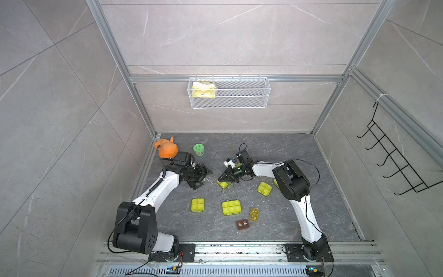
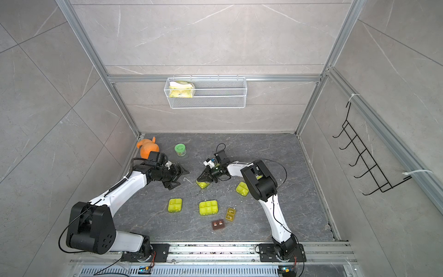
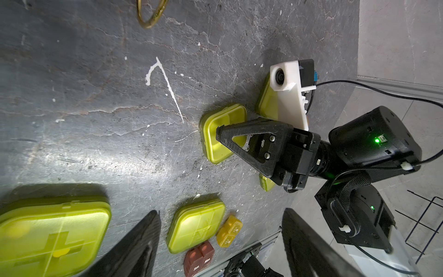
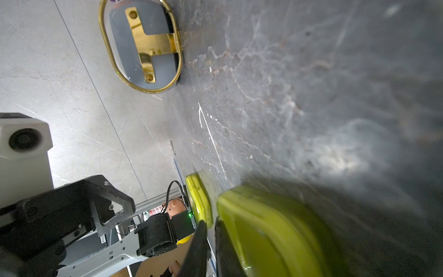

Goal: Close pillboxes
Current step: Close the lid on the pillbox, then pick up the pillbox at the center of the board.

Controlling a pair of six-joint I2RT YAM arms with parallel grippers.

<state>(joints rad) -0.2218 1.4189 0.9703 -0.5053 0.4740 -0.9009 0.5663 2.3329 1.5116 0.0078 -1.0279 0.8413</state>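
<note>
The right pincer [image 1: 219, 180] is closed, and its tips rest on the top of a green pillbox [image 1: 224, 185] near the middle of the bench [image 1: 287, 148]. The left pincer [image 1: 203, 178] stands wide open and empty, just to the left of it. Other pillboxes [image 1: 198, 204] lie nearer, with an amber box [image 1: 254, 214] and a brown box [image 1: 242, 224] beside them.

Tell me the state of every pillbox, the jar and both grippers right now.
left gripper: open, empty
right gripper: shut, tips on central pillbox
central pillbox: lid down
square pillbox: closed
wide pillbox: closed
angled pillbox: closed
hidden pillbox: mostly behind right arm, cannot tell
amber pillbox: closed
brown pillbox: closed
jar: upright, lid on
</note>
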